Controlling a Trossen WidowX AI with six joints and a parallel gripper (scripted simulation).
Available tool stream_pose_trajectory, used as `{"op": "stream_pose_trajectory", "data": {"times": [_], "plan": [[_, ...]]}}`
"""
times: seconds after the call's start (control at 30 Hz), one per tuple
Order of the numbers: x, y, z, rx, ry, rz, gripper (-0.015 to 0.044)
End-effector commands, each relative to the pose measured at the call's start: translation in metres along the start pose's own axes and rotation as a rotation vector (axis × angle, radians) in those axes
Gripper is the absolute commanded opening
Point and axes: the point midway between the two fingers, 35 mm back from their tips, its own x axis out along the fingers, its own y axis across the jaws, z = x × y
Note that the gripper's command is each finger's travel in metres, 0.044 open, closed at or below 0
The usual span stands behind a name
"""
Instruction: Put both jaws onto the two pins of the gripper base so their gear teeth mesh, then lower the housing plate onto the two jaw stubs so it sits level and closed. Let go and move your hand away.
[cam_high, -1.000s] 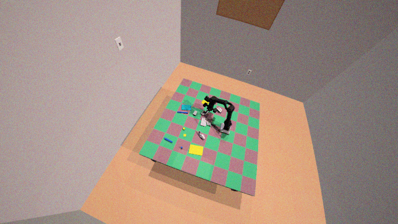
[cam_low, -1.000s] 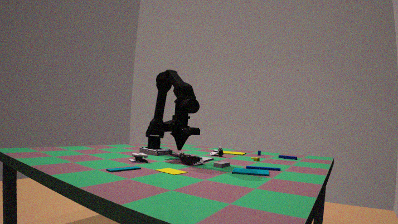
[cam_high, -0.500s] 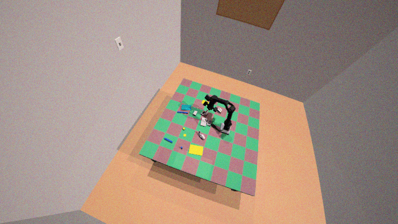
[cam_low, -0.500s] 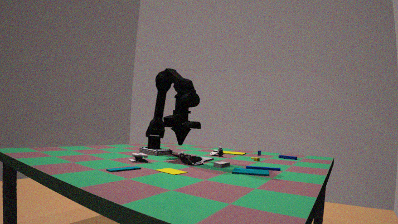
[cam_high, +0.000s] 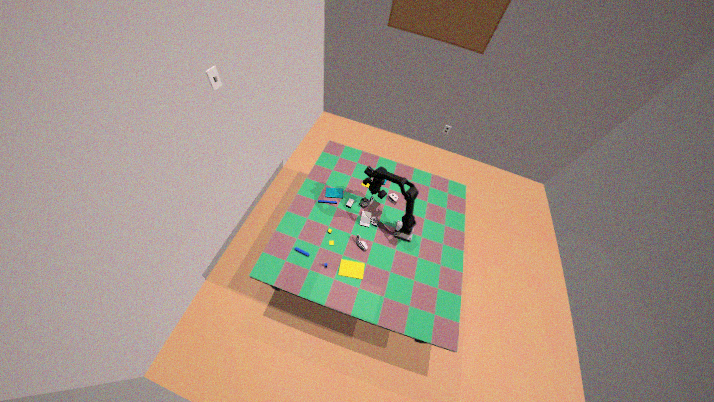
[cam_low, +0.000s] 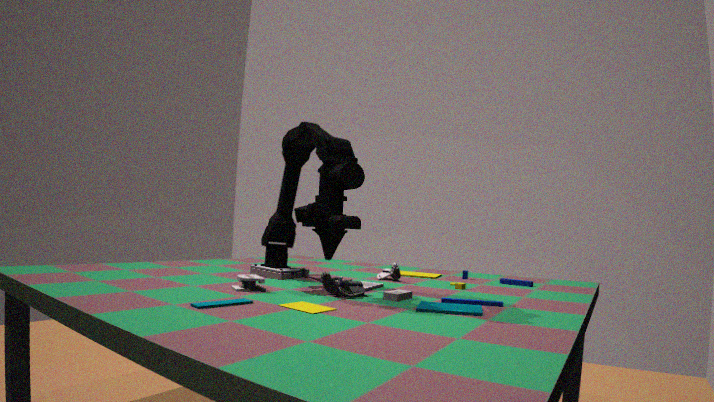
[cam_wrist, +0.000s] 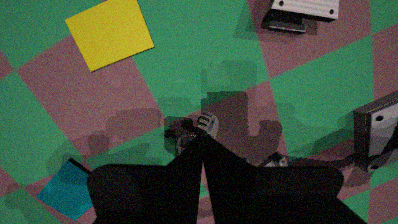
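Observation:
My gripper (cam_high: 374, 192) (cam_low: 328, 258) (cam_wrist: 202, 139) is shut and empty, pointing down above the table. Beneath its tips lies a dark curved part, apparently a jaw (cam_high: 364, 202) (cam_low: 345, 286) (cam_wrist: 206, 120), partly hidden by the fingers in the wrist view. Another curved jaw (cam_high: 361, 244) (cam_low: 388, 273) lies apart, nearer the large yellow sheet. A flat white plate (cam_high: 365, 218) lies between them, with a small black-and-white part (cam_high: 374, 221) at its edge. A raised white piece with dark holes (cam_high: 393, 197) (cam_low: 250, 281) (cam_wrist: 306, 9) stands separately. Which piece is base or housing, and any pins or teeth, I cannot tell.
A pale block (cam_high: 350, 203) (cam_low: 397, 295), teal slab (cam_high: 334, 192) (cam_low: 449, 308) (cam_wrist: 69, 192) and blue bar (cam_high: 327, 202) (cam_low: 472, 302) lie to one side. A yellow sheet (cam_low: 307, 307) (cam_wrist: 110, 34) lies near the raised piece. The large yellow sheet (cam_high: 351, 269) lies farther off.

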Motion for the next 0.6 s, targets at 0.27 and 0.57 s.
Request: {"op": "stream_pose_trajectory", "data": {"times": [0.27, 0.57], "plan": [[-0.001, 0.026, 0.003, 0.205, 0.004, -0.008, 0.0000], [0.006, 0.027, 0.003, 0.205, 0.004, -0.008, 0.0000]]}}
